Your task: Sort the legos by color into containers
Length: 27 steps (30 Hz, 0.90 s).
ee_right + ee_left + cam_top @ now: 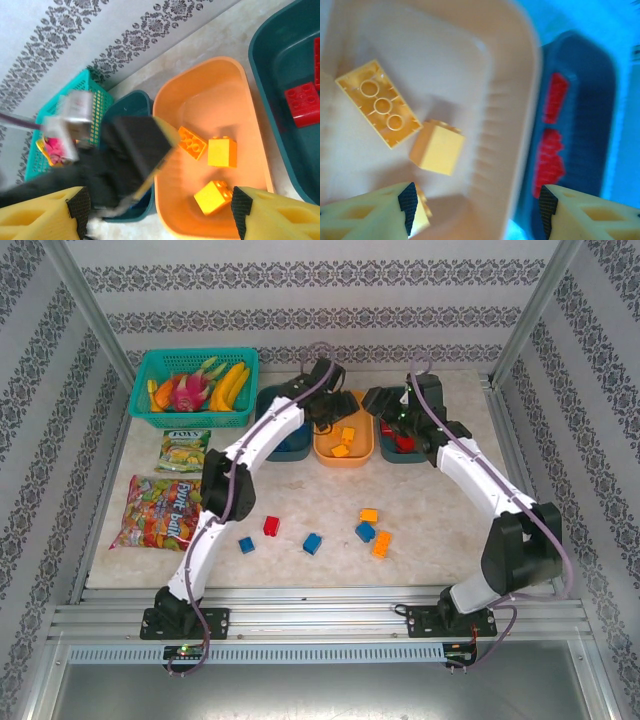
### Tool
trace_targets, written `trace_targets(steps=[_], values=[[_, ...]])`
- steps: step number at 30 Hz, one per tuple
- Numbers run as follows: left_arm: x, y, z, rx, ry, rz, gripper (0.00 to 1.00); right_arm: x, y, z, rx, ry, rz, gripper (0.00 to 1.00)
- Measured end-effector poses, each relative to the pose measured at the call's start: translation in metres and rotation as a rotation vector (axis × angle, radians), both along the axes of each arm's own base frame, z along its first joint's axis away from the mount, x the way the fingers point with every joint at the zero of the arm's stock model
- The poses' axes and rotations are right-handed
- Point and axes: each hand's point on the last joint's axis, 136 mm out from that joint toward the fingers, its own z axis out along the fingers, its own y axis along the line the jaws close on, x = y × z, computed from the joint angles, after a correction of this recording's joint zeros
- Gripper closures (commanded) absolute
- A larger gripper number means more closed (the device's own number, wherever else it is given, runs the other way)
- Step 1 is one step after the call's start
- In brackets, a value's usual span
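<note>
Teal, orange, teal: three shallow plastic tubs stand in a row at the far side of the pale tabletop (440,520). The orange plastic tub (360,445) is in the middle, with the left dark teal tub (292,448) and the right dark teal tub (385,453) beside it.

The left tool (477,205) hangs over the orange tub. Its two fingers are spread apart and there is nothing between them. Under it lie three yellow-orange bricks: a long brick (377,102) turned upside down, a small square brick (437,148) and a third brick (423,217) partly hidden by one finger.

The right tool (160,210) is spread wide too and holds nothing. It hangs above the tubs, near the right dark teal tub, which has red bricks (302,102) in it. The left arm covers much of the left dark teal tub, but I can see blue bricks inside.

Six loose bricks lie on the tabletop nearer the arm bases: a first orange brick (369,514), a second orange brick (382,544), a red brick (271,525) and three blue bricks (312,543).

A turquoise mesh basket (160,365) of fruit stands in the far left corner, with two bright snack packets (158,512) in front of it.
</note>
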Motion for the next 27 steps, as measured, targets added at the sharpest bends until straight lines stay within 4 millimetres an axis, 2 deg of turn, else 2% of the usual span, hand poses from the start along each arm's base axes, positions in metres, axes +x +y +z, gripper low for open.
trace_targets(steps=[3, 5, 7, 9, 11, 13, 17, 20, 23, 27], values=[[-0.017, 0.015, 0.071, -0.032, -0.083, 0.021, 0.30, -0.017, 0.017, 0.006, -0.062, -0.006, 0.052, 0.24], [-0.039, 0.033, 0.115, -0.038, -0.129, 0.039, 0.29, -0.035, 0.037, 0.006, -0.101, 0.002, 0.105, 0.24], [-0.070, 0.055, 0.147, -0.031, -0.159, 0.052, 0.28, -0.054, 0.057, 0.002, -0.131, 0.020, 0.156, 0.25], [-0.106, 0.082, 0.160, -0.005, -0.170, 0.062, 0.26, -0.072, 0.079, -0.003, -0.164, 0.034, 0.216, 0.24], [-0.149, 0.112, 0.155, 0.027, -0.160, 0.072, 0.25, -0.095, 0.104, -0.011, -0.211, 0.043, 0.298, 0.25], [-0.186, 0.137, 0.138, 0.064, -0.128, 0.080, 0.25, -0.118, 0.126, -0.019, -0.256, 0.053, 0.379, 0.24], [-0.257, 0.184, 0.081, 0.145, -0.042, 0.092, 0.27, -0.152, 0.163, -0.043, -0.328, 0.097, 0.504, 0.22], [-0.302, 0.214, 0.049, 0.182, -0.007, 0.098, 0.27, -0.170, 0.180, -0.070, -0.366, 0.162, 0.548, 0.22], [-0.333, 0.234, 0.041, 0.191, -0.037, 0.091, 0.27, -0.184, 0.197, -0.100, -0.385, 0.250, 0.560, 0.22], [-0.354, 0.247, 0.040, 0.180, -0.109, 0.063, 0.27, -0.193, 0.220, -0.130, -0.375, 0.377, 0.544, 0.21]])
